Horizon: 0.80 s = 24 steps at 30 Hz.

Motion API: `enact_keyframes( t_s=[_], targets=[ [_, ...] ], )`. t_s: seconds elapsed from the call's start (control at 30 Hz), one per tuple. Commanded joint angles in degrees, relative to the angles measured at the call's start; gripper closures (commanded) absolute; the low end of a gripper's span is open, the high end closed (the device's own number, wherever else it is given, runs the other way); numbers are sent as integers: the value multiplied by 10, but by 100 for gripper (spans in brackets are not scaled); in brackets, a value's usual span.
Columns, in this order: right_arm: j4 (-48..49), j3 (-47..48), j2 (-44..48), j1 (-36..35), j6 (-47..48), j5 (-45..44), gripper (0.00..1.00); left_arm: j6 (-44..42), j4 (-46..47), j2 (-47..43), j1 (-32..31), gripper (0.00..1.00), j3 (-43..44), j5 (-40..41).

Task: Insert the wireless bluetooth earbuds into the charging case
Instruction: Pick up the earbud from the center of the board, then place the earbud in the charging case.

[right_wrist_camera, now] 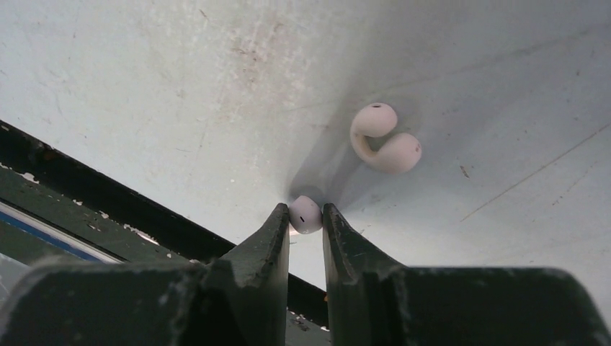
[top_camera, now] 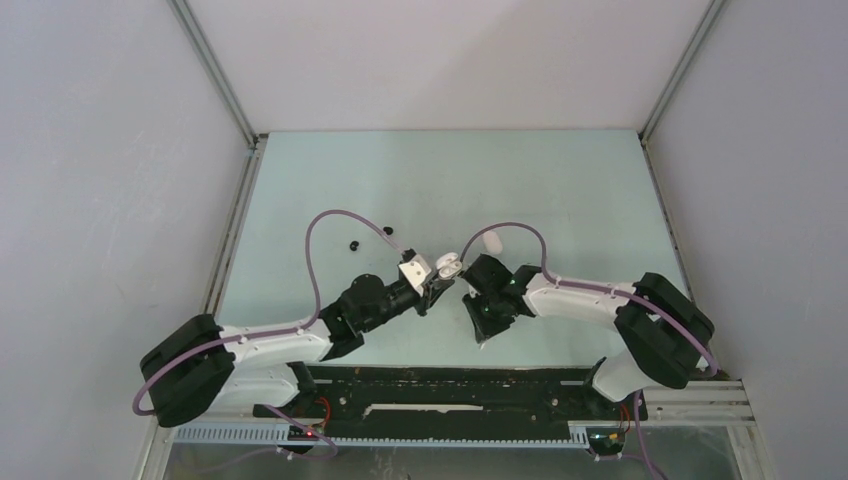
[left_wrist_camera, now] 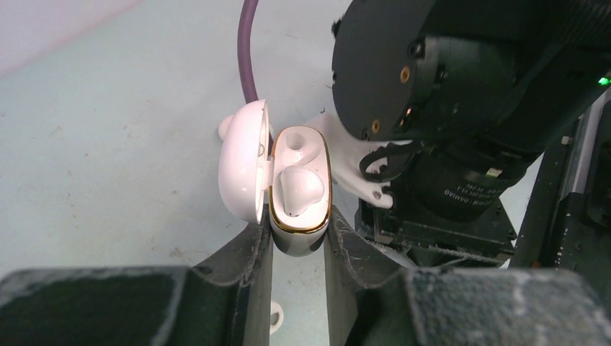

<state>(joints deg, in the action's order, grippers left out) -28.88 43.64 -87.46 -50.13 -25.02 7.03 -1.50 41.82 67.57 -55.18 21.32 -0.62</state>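
Right gripper [right_wrist_camera: 305,218] pinches a white earbud [right_wrist_camera: 305,213] at its very tips, so the rounded bud could squirt free; left gripper [left_wrist_camera: 297,232] clamps the open charging case [left_wrist_camera: 297,144].

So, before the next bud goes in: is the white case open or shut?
Open. The charging case, held between the left fingers, has its lid swung aside, showing both slots empty.
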Motion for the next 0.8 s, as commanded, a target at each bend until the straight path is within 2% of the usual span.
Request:
enact_keyframes(
  t_s=[0.0, 0.07, 0.17, 0.43, 0.53, 0.63, 0.77],
  targets=[
    [-20, -24, -63, -21, 17, -63, 87, -7, 14, -29, 3, 100, -7, 21],
    [-23, -21, -68, -30, 18, -63, 100, -9, 12, -36, 3, 100, -10, 32],
    [-21, -19, -42, -39, 21, -63, 100, -11, 12, -43, 5, 100, -15, 41],
    [-55, 67, 141, -45, 117, -61, 100, 4, 12, -34, 6, 100, -10, 49],
    [-62, 72, 200, -30, 157, -59, 100, 11, 13, -30, 6, 100, -9, 55],
    [-46, 69, 250, 7, 193, -27, 100, 11, 13, -18, 6, 100, -6, 59],
    [-11, 67, 329, 2, 264, -14, 100, 11, 13, 15, 6, 100, 8, 32]
  ],
)
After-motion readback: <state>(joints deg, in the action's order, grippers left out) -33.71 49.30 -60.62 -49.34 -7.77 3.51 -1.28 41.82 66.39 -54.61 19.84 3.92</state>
